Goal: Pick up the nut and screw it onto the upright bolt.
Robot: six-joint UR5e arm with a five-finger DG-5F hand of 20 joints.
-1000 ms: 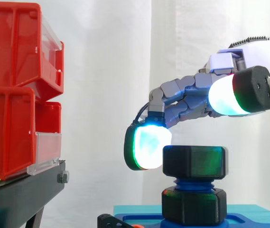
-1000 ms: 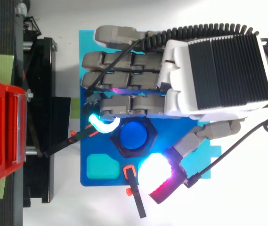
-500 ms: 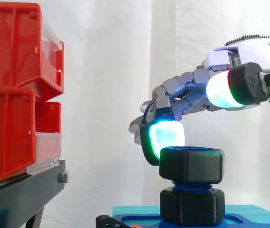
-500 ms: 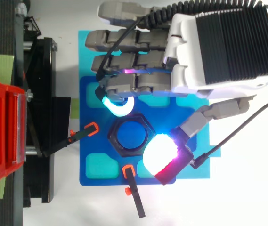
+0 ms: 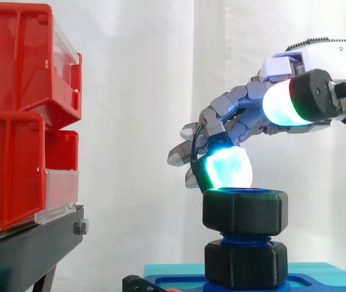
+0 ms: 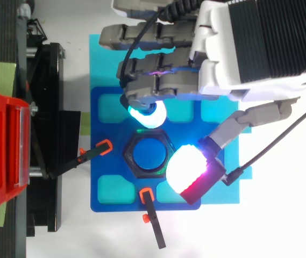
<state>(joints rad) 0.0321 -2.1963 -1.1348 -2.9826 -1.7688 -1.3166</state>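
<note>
The side view looks level and close across the work toward a white curtain (image 5: 136,91), with the nut (image 5: 244,211) low at centre and red bins (image 5: 20,109) at the left edge. The top view looks straight down from close above. Both share the nut, the bins and the blue base (image 6: 115,133).

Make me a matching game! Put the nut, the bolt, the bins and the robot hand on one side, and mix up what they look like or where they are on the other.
Things:
1. nut
2. bolt
3. bins
4. hand

Clues:
a. red, stacked at the left
b. has glowing pads, held just above the nut
c. black with six sides, sitting at the top of the bolt
d. blue, standing upright through the nut

Pairs: 1-c, 2-d, 3-a, 4-b
</note>
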